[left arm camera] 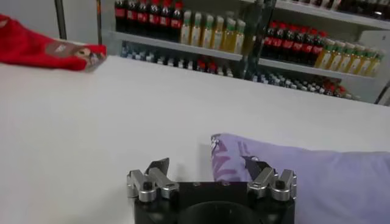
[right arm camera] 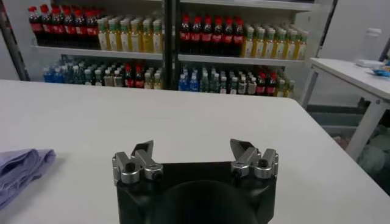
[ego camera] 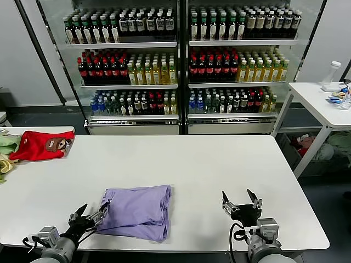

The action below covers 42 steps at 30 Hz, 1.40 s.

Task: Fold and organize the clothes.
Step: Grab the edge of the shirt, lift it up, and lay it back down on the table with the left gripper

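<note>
Currently folded: lavender T-shirt (ego camera: 138, 211) lying flat near front edge of white surface (ego camera: 208, 164).
Soft, light, limp; best pinched at a folded edge. Left gripper (ego camera: 89, 216) fingers wide at its corner; right gripper (ego camera: 241, 200) fingers wide, apart.

T-shirt (ego camera: 138, 211) lies folded on the table (ego camera: 186, 164), near its front edge, left of centre; left gripper (ego camera: 89, 217) just beside the shirt's left edge, one finger touching it; right gripper (ego camera: 241, 203) well to the shirt's right, over bare table; another garment (ego camera: 41, 145) at the far left; drinks fridges (ego camera: 181, 66) behind the table; side table (ego camera: 323, 104) at right.
</note>
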Each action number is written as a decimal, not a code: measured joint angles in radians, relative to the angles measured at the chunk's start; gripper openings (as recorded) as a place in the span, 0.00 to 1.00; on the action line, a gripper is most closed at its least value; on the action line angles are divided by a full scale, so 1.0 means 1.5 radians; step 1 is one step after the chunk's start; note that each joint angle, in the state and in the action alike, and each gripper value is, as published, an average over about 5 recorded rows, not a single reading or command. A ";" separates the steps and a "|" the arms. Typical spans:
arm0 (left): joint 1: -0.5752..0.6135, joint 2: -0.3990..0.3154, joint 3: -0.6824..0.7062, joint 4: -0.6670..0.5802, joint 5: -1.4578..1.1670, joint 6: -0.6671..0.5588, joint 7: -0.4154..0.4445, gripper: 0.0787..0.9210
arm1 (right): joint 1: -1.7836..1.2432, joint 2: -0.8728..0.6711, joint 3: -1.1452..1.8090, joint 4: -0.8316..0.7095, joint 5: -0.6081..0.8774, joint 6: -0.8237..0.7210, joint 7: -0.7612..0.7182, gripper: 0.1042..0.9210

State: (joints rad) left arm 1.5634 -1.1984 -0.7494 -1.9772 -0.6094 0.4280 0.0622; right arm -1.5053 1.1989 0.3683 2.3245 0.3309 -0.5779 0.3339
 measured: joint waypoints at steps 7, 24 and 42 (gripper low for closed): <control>-0.009 0.004 0.003 0.020 -0.006 0.002 0.015 0.88 | -0.004 0.005 0.000 0.000 -0.001 0.000 0.001 0.88; -0.017 0.000 0.030 0.042 -0.031 0.001 0.036 0.34 | -0.021 0.009 0.006 0.011 -0.012 0.000 0.000 0.88; -0.016 0.015 -0.058 -0.018 -0.136 0.014 0.052 0.07 | -0.024 -0.001 0.025 0.023 -0.009 0.000 -0.001 0.88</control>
State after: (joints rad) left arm 1.5388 -1.1765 -0.8370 -2.0037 -0.8130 0.4490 0.1394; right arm -1.5418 1.1978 0.4060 2.3594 0.3174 -0.5778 0.3317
